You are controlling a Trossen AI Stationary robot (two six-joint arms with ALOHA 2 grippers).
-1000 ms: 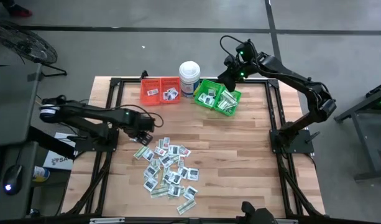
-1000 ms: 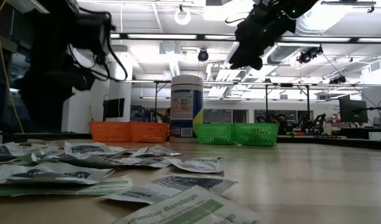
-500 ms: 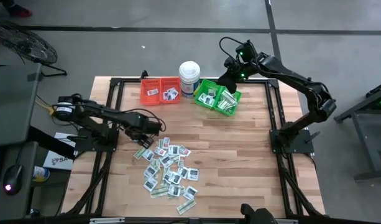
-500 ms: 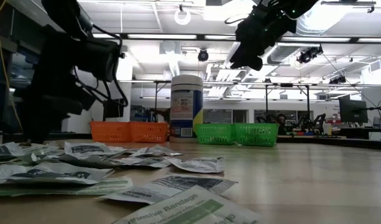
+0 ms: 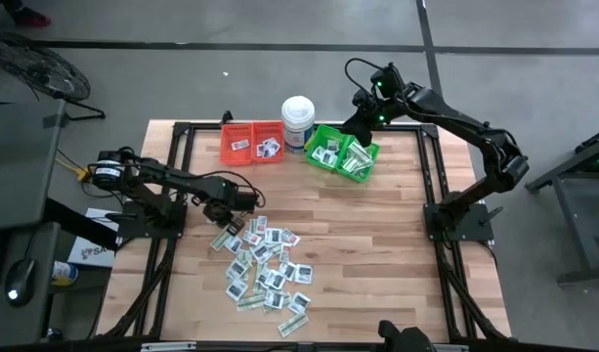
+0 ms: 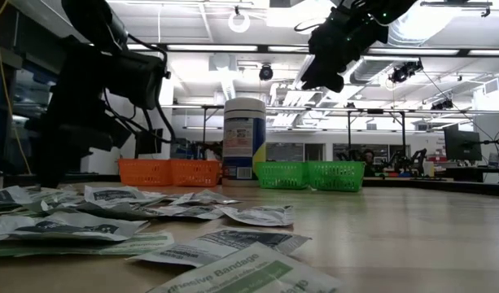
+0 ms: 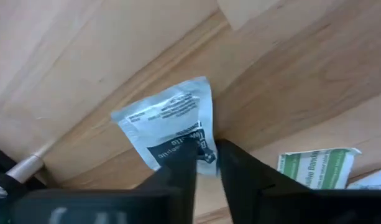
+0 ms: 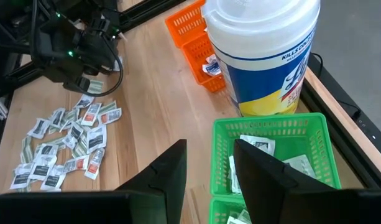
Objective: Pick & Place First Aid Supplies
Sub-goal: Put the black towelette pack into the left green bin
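The first aid supplies (image 5: 265, 266) lie as a loose pile of small flat packets on the wooden table, left of its middle. My left gripper (image 5: 215, 219) points down at the pile's far left corner. It is closing on a white packet with dark print (image 7: 168, 118). My right gripper (image 5: 358, 127) hangs open, with nothing between its fingers, above the green bin (image 5: 343, 154), which holds a few packets. In the low view the left gripper's tips are hidden behind the arm's dark bulk (image 6: 78, 122). My left gripper (image 7: 206, 158) is about to pinch the white packet by one printed corner (image 7: 199, 148) between its two fingers, which come from above and point down. The rest of the packet lies flat on the wood.
A red bin (image 5: 252, 142) with a few packets and a tall white tub (image 5: 298, 119) stand at the table's far edge, next to the green bin (image 8: 271, 124). A green-and-white strip (image 7: 314, 165) lies close beside the left gripper. The table's right half is bare wood.
My left gripper has come down toward the table and gone a little to the right, to the pile's far left corner, tipping more steeply downward.
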